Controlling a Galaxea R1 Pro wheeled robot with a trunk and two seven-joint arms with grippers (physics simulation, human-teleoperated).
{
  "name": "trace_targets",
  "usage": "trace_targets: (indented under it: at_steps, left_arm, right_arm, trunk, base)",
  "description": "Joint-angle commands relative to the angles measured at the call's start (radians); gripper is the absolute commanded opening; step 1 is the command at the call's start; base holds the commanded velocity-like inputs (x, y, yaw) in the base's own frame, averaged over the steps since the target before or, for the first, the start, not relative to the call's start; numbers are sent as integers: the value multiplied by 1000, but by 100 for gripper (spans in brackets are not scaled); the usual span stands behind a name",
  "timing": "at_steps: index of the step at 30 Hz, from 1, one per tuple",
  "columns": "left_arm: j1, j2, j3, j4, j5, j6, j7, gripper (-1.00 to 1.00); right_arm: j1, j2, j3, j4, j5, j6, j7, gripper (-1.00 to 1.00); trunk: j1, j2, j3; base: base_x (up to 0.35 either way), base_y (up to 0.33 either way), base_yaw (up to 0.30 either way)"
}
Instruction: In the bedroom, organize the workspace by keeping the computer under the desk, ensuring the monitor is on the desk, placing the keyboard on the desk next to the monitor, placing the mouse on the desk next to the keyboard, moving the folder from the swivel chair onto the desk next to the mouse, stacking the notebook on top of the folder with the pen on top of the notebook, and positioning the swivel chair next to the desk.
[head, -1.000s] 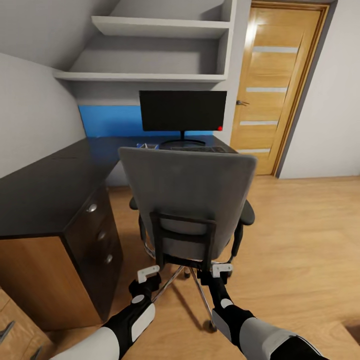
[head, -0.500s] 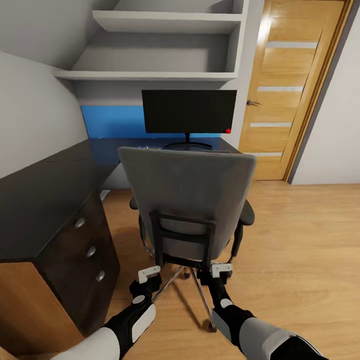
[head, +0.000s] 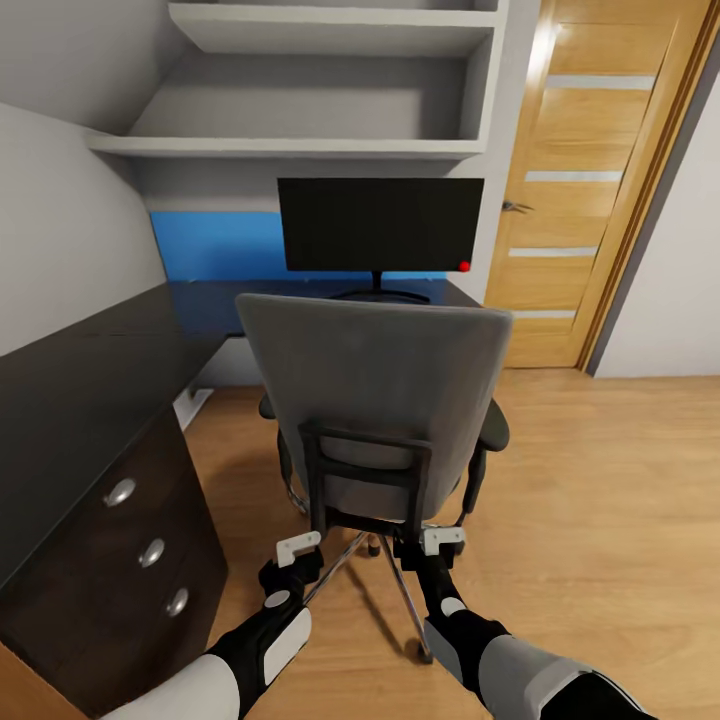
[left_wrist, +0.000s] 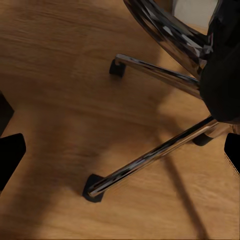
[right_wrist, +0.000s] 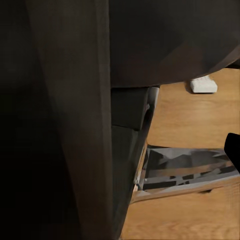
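At the far left of the head view we see the desk (head: 70, 400), its glossy black top running back along the grey wall and its drawer unit (head: 130, 560) showing three round silver knobs. Further along, our left gripper (head: 297, 549) hovers low behind the swivel chair (head: 375, 385), near the chrome base; its white fingertip shows, but we cannot tell whether the jaws are parted or closed. From the left wrist view we see the chair's chrome legs (left_wrist: 150, 155) and black casters on the light wood floor (left_wrist: 55, 100), with nothing between the dark finger edges.

In the middle, the chair stands with its tall grey back toward us, facing the far wing of the desk, close to it. Beyond the chair back, the monitor (head: 380, 225) stands upright on the desk on its round black base, black screen toward us, under the grey wall shelves (head: 300, 145).

Just right of the chair's centre post, our right gripper (head: 443, 541) sits against the lower back frame; whether it grips we cannot tell. The right wrist view is mostly dark chair structure at close range. Farthest right stands a wooden door (head: 600, 180).
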Motion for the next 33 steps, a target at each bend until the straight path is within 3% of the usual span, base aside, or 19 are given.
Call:
trace_targets:
  at_steps: [1, 18, 27, 33]
  left_arm:
    - [-1, 0, -9, 0, 7, -6, 4, 100]
    - [-1, 1, -9, 0, 7, -7, 5, 100]
    - [-1, 1, -9, 0, 7, -7, 6, 100]
    - [-1, 2, -8, 0, 7, -7, 5, 100]
  right_arm:
    - [-1, 0, 1, 1, -12, -4, -6, 100]
    - [-1, -1, 1, 2, -12, -4, -6, 100]
    - [-1, -1, 1, 2, -12, -4, -6, 100]
    - [-1, -1, 1, 2, -12, -4, -5, 100]
  trunk:
    - [0, 0, -1]
    - [0, 0, -1]
    - [0, 0, -1]
    - [0, 0, -1]
  base:
    - [325, 14, 0]
    - [319, 15, 0]
    - [209, 0, 0]
    - [-2, 0, 0]
